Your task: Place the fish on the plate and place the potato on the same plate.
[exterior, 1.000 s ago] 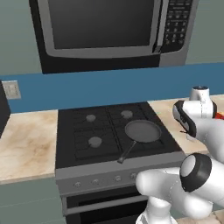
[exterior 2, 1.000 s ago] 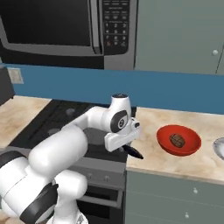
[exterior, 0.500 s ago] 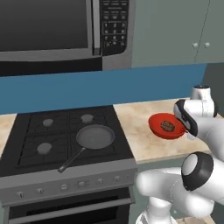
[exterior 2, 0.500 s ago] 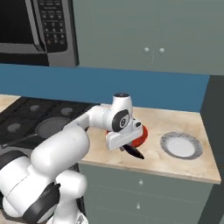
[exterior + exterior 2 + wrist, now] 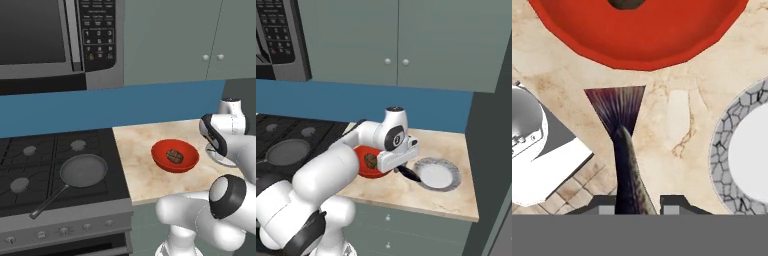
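Note:
My gripper (image 5: 637, 205) is shut on a dark fish (image 5: 628, 165), whose fanned tail points toward the red bowl (image 5: 642, 40). In the right base view the gripper (image 5: 402, 170) holds the fish (image 5: 410, 175) just above the counter, between the red bowl (image 5: 362, 170) and the plate (image 5: 455, 176). The plate is white with a grey stone-patterned rim (image 5: 726, 137) and has nothing on it. A brown potato (image 5: 174, 156) lies in the red bowl (image 5: 161, 149).
A black stove with a frying pan (image 5: 83, 169) sits left of the marble counter (image 5: 135, 150). A microwave (image 5: 50, 40) hangs above the stove and cabinets (image 5: 396, 45) above the counter. A dark tall wall (image 5: 493, 150) bounds the counter at the right.
The base has driven to the right, so the whole scene slid left: the stove moved off centre and the bowl and plate came in. The fish stays in the gripper.

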Robot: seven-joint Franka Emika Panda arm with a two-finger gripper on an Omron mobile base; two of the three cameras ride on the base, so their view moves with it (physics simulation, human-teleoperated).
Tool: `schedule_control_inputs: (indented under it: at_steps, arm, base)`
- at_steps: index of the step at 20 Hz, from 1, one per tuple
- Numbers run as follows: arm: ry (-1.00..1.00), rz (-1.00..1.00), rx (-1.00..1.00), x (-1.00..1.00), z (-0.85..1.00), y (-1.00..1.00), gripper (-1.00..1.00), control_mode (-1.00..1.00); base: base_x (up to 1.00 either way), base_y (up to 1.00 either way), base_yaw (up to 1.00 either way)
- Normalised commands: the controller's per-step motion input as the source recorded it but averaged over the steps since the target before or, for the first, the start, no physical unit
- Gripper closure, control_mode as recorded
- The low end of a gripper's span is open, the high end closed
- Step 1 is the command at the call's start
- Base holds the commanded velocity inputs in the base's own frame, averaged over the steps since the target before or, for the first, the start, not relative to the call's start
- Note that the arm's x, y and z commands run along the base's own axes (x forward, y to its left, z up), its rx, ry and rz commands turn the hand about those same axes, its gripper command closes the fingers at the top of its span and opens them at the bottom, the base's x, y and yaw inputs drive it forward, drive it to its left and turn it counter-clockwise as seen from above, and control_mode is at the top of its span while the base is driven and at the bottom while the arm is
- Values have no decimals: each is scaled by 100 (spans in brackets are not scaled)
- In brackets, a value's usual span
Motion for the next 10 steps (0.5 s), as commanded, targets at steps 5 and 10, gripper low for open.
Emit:
schedule_control_inputs:
  at_steps: [5, 10]
  arm:
    - [0, 0, 0, 0, -3, -8, 100, -100]
    - [-1, 0, 2, 1, -14, -63, 100, -100]
  base:
    - [3, -38, 0]
    - [0, 0, 0]
